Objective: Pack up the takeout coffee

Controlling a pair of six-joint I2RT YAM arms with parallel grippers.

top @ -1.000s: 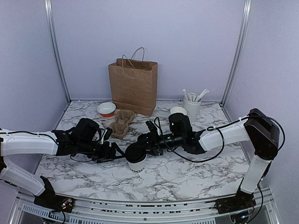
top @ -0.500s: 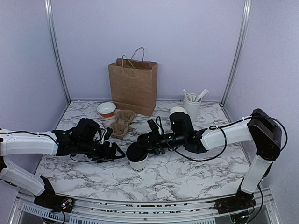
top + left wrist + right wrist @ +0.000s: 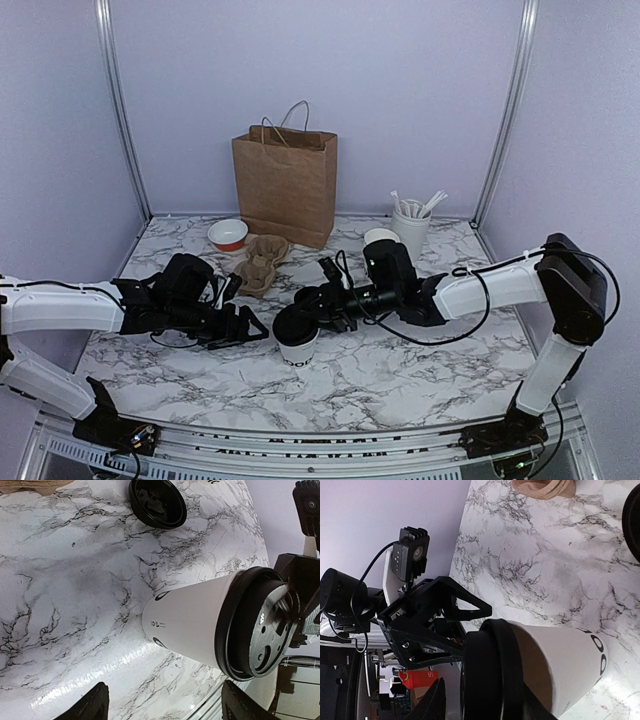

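The cup (image 3: 296, 352) is seen standing upright near the middle of the table (image 3: 400, 375), somewhat toward the near edge, with the lid (image 3: 296, 325) set on its mouth. Its long axis is vertical, so the wall is offered to a sideways grasp. The right gripper (image 3: 318, 306) is held at the lid from the far right, jaws partly parted about the rim; whether the rim is actually pinched cannot be told. The left gripper (image 3: 250, 328) is levelled at the cup's wall from the left, just beside it but apart, jaws spread wide with nothing between them. The cup is thus flanked by both tools, the left being the better lined up for the body. It is judged that the lid is being seated and that the cup is not yet packed. The carrier (image 3: 262, 262) lies behind and to the left, and the bag (image 3: 285, 185) is stood at the far edge.
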